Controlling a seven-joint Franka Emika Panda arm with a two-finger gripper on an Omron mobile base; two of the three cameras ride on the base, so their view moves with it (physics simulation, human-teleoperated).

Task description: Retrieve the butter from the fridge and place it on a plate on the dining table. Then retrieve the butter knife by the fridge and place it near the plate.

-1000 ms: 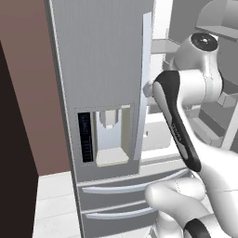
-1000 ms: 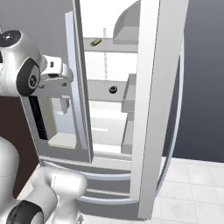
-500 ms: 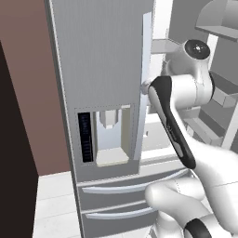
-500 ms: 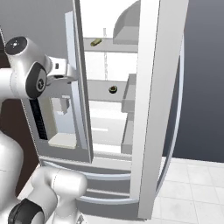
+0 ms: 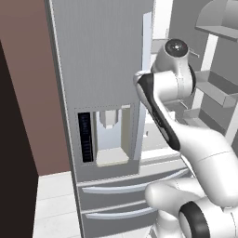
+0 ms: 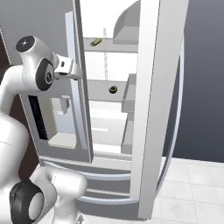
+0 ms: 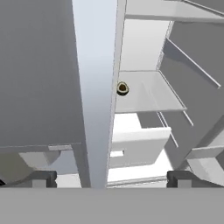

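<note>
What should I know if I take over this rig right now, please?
Hand: open, empty, facing the edge of the fridge's closed left door.
Right door: swung open.
Shelves: a small yellowish thing, maybe the butter, on the upper one; a small round dark thing on the middle one.
Done: door opened.
Left: take the butter to the plate on the table, then fetch the knife.

Small round item [image 7: 123, 89] on fridge shelf [image 7: 148, 94]
</note>
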